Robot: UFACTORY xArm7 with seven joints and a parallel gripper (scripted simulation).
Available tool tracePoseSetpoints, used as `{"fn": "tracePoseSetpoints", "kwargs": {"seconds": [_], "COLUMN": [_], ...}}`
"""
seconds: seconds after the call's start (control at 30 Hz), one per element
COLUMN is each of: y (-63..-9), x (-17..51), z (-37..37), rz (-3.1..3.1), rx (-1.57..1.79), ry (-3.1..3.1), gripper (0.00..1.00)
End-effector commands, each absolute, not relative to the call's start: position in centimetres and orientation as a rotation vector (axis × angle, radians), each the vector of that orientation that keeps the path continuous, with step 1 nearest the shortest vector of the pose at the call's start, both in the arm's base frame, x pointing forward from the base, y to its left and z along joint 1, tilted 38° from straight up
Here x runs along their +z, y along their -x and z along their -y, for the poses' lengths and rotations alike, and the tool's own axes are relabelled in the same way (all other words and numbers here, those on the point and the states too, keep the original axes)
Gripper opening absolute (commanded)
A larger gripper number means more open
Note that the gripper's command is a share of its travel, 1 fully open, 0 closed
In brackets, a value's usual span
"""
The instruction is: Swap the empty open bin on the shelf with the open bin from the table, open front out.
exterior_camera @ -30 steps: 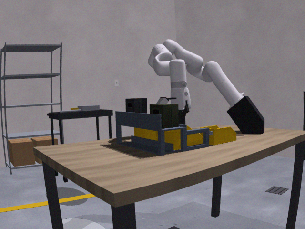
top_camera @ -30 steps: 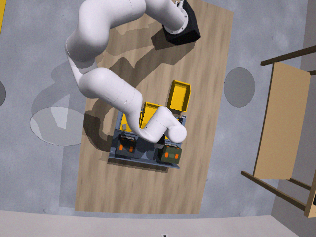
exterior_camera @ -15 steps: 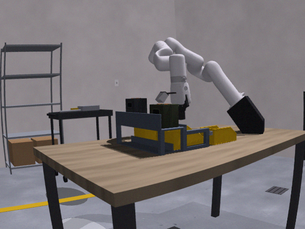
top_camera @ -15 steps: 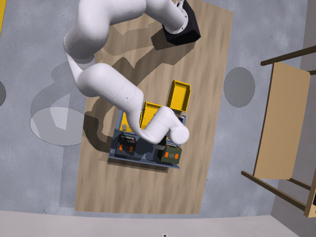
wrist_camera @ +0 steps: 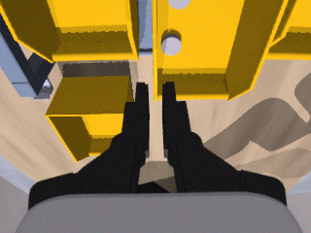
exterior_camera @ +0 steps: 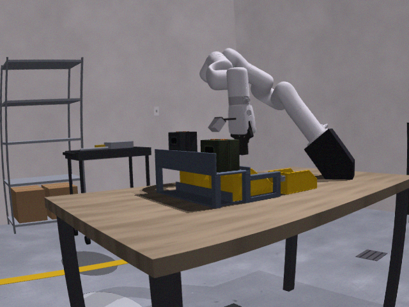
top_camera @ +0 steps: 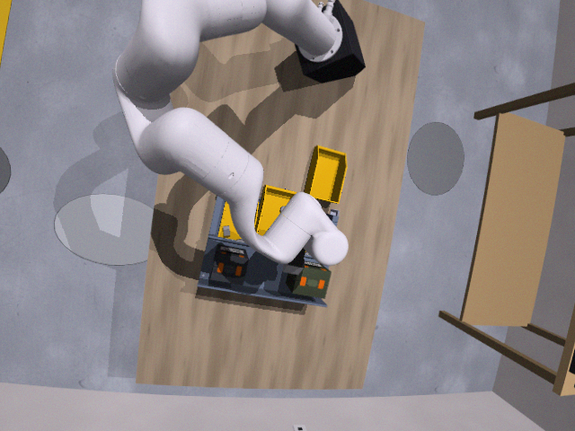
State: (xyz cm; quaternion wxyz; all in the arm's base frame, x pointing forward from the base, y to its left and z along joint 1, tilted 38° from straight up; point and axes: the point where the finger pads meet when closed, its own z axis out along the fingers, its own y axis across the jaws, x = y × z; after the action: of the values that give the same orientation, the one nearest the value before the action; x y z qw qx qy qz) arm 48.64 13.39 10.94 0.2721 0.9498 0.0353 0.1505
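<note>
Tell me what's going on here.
The robot arm is handling nothing right now: its fingers stand slightly apart above the shelf's bins, with nothing between them. An empty yellow open bin stands on the table top. On the shelf, the yellow bin with round grey parts juts out farther than its neighbour, so it may still need pushing in.
</note>
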Motion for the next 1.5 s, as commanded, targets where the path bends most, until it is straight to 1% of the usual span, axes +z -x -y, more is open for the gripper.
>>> {"fn": "tracePoseSetpoints", "kwargs": {"seconds": [0.0, 0.97, 1.0, 1.47], "y": [-48.52, -48.15, -48.15, -48.15], "x": [11.41, 12.25, 12.25, 12.25], "z": [-13.79, -14.32, -14.32, -14.32], "rz": [-0.098, -0.098, -0.098, -0.098], "rx": [0.410, 0.410, 0.410, 0.410], "ry": [-2.558, -2.558, -2.558, -2.558], "gripper": [0.10, 0.10, 0.00, 0.00]}}
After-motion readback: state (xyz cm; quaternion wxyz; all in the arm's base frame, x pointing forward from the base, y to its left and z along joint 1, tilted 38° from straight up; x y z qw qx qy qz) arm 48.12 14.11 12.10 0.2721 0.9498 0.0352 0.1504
